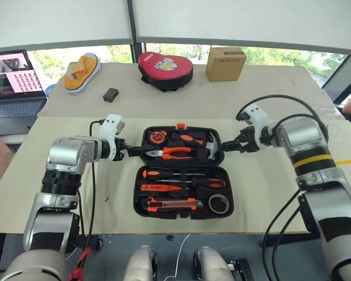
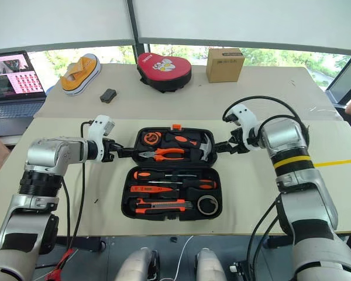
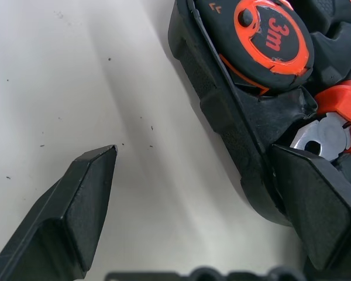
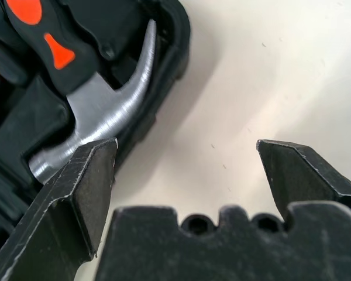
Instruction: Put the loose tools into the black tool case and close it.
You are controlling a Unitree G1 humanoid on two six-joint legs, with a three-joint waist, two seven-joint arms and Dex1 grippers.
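The black tool case (image 1: 137, 206) lies open on the table. Its near half holds two black-and-orange screwdrivers (image 1: 181, 174), a slim orange tester (image 1: 162, 188), the utility knife (image 1: 172, 204) and a dark tape roll (image 1: 220, 203). My left gripper (image 1: 134, 152) is open at the left edge of the far half, and the case wall (image 3: 222, 117) sits between its fingers (image 3: 88, 193). At the right edge of that half my right gripper (image 1: 228, 144) is also open. One of its fingers (image 4: 82, 187) is over the hammer head (image 4: 105, 117), the other over the bare table.
The far half holds a tape measure (image 1: 158, 137), pliers (image 1: 175, 153) and a hammer (image 1: 207, 146). Further back are a red pouch (image 1: 165, 70), a cardboard box (image 1: 225, 63), a yellow shoe (image 1: 82, 71), a small black object (image 1: 110, 93) and a laptop (image 1: 11, 82).
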